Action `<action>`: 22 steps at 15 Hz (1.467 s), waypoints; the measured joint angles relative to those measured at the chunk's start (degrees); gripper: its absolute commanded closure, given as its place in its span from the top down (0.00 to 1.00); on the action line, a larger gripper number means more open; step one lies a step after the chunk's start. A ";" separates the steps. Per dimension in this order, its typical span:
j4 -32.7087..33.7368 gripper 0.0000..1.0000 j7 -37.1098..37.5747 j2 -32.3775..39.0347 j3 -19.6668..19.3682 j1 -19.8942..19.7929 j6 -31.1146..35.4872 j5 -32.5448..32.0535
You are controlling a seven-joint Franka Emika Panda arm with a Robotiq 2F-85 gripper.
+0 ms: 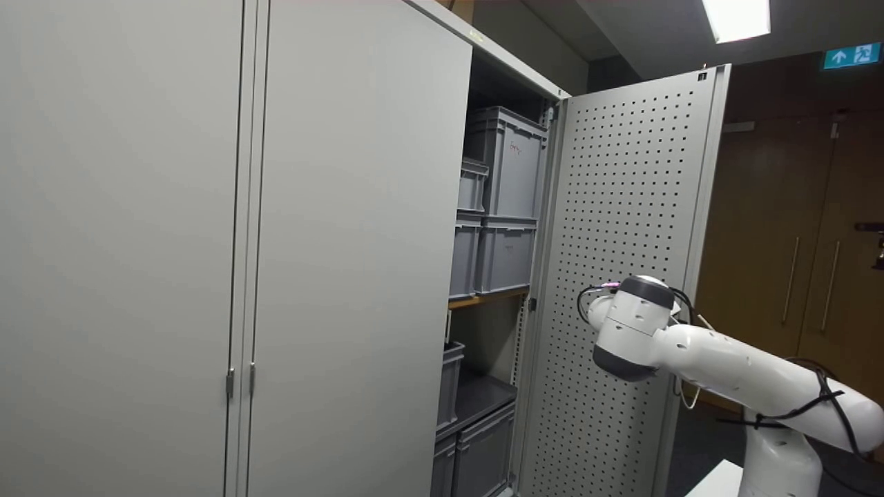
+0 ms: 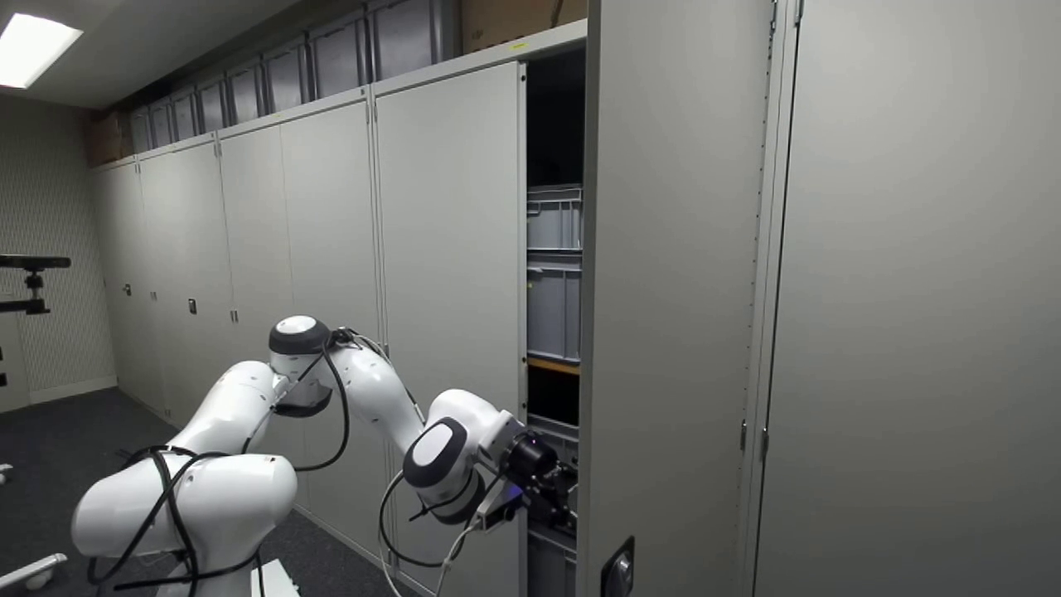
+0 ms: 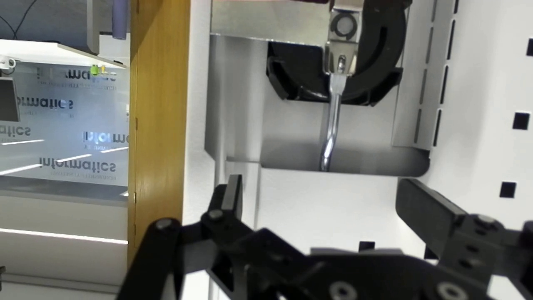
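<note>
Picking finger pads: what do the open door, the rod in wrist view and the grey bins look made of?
Open door: probably painted sheet metal, matte light grey; folded edge, punched square holes.
Rod: metal by its look, shiny, perhaps plated steel; bright highlights along it. Plating can't be confirmed.
Grey bins: likely moulded plastic, dull finish; ribbed walls, thick rims.

The place looked like an office or lab: tall cabinets (image 2: 452, 249) filled much of both exterior views, an exit sign (image 1: 852, 56) hung at the upper right in an exterior view, and "informatics" lettering (image 3: 77, 165) repeated across glass (image 3: 54, 120) at the wrist view's left.
</note>
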 measured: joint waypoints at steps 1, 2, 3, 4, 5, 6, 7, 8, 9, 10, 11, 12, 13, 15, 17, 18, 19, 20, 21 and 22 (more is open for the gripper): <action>0.02 1.00 -0.04 0.00 0.17 -0.31 0.03 0.16; 0.06 1.00 -0.08 0.00 0.28 -0.61 0.03 0.24; 0.11 1.00 -0.14 0.00 0.35 -0.92 0.03 0.33; 0.19 1.00 -0.19 0.00 0.42 -1.25 0.03 0.40; 0.26 1.00 -0.24 0.00 0.49 -1.59 0.03 0.48; 0.44 1.00 -0.28 0.00 0.58 -1.94 0.06 0.51; 0.62 1.00 -0.34 0.00 0.67 -2.29 0.06 0.52; 0.88 1.00 -0.42 0.00 0.78 -2.71 0.06 0.53; 1.05 1.00 -0.50 0.00 0.84 -3.07 0.06 0.54; 1.13 1.00 -0.54 0.00 0.93 -3.46 0.06 0.54; 1.19 1.00 -0.57 0.00 1.06 -3.86 0.06 0.55; 1.26 1.00 -0.60 0.00 1.21 -4.32 0.06 0.55; 1.30 1.00 -0.62 0.00 1.37 -4.74 0.06 0.56; 1.49 1.00 -0.69 0.00 1.68 -5.66 0.06 0.56; 1.74 1.00 -0.93 0.00 1.83 -6.49 0.06 0.56; 1.90 1.00 -1.20 0.00 1.86 -6.87 0.06 0.56; 2.11 1.00 -1.54 0.00 1.88 -7.26 0.06 0.56; 2.29 1.00 -1.84 0.00 1.89 -7.60 0.06 0.56; 2.49 1.00 -2.07 0.00 1.92 -7.93 0.06 0.56; 2.69 1.00 -2.25 0.00 1.95 -8.25 0.06 0.56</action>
